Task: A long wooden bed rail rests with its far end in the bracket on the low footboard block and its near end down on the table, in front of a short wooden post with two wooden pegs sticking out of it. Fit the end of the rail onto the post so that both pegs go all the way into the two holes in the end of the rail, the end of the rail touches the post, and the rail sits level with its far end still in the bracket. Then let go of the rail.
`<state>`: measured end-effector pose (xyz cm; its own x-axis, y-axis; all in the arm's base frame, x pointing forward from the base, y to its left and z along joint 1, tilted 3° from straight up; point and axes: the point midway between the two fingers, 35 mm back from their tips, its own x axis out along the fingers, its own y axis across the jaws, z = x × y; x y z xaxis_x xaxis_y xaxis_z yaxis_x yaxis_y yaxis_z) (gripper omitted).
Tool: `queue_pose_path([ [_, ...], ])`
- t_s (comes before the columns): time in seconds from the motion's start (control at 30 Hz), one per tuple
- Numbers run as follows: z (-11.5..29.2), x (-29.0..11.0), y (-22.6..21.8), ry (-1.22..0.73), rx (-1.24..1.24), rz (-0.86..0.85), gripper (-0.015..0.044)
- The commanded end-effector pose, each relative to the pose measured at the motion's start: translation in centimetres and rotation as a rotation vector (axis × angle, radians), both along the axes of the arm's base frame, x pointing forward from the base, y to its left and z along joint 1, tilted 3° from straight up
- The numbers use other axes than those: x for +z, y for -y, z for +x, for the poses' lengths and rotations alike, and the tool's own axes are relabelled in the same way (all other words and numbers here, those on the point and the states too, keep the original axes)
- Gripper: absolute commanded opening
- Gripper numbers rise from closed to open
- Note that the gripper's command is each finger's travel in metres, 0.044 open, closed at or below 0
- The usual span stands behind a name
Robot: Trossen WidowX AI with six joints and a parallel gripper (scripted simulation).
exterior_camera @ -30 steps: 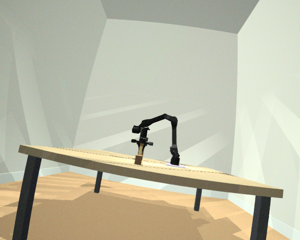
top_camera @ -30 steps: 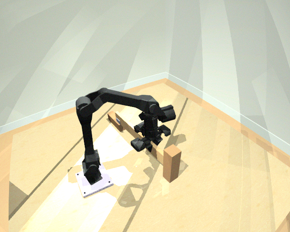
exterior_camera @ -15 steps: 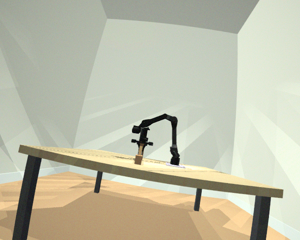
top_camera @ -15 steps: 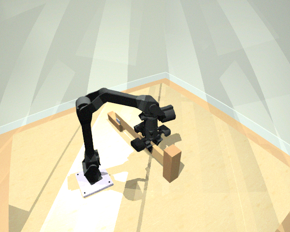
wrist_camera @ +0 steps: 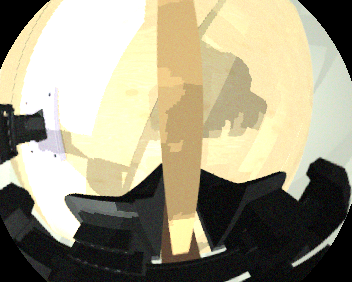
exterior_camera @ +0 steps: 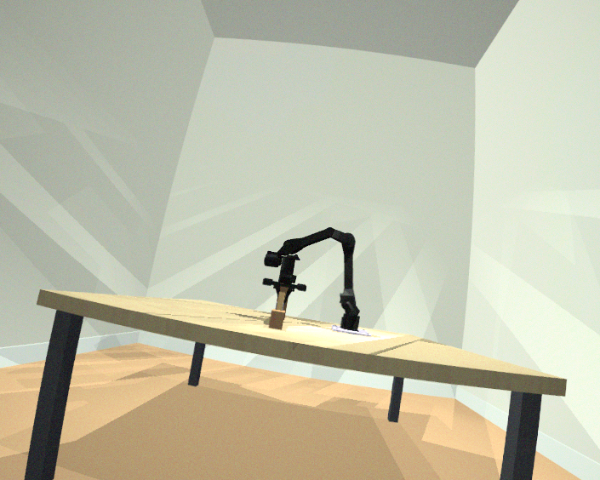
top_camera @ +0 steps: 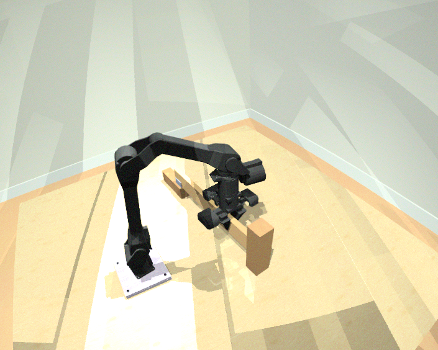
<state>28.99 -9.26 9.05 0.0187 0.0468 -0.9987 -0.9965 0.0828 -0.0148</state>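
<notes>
walls (exterior_camera: 315,155): pale grey-green, light-streaked | floor (exterior_camera: 212,428): orange-tan wood | table (exterior_camera: 444,364): light wood, dark legs (exterior_camera: 52,392)

Rail (top_camera: 237,234) light tan wood. Post (top_camera: 259,246) orange-tan. Footboard (top_camera: 172,181) tan, small grey-blue bracket (top_camera: 178,182). Arm (top_camera: 181,149), gripper (top_camera: 227,221) black. Base plate (top_camera: 156,280) pale lilac-white. Table (top_camera: 317,263) pale wood, streaked.

On the desk (top_camera: 317,263), the rail (top_camera: 238,234) runs from the low block (top_camera: 172,180) at the far left to the post (top_camera: 260,245) at the near right. Its near end meets the post; the pegs cannot be made out. The hand (top_camera: 226,219) is closed around the rail from above, nearer the post. The arm's base plate (top_camera: 143,279) sits on the desk, left of the post.
</notes>
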Motion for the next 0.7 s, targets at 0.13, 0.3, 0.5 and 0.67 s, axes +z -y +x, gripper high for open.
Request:
queue_pose_path([
  [0.13, 0.04, 0.05, 0.33, 0.003, 0.002, -0.002, 0.0000],
  [0.3, 0.04, 0.00, 0.46, 0.003, 0.002, -0.002, 0.0000],
  [0.5, 0.03, 0.00, 0.64, 0.003, 0.002, -0.002, 0.0000],
  [0.67, 0.03, 0.00, 0.80, 0.003, 0.002, -0.002, 0.0000],
])
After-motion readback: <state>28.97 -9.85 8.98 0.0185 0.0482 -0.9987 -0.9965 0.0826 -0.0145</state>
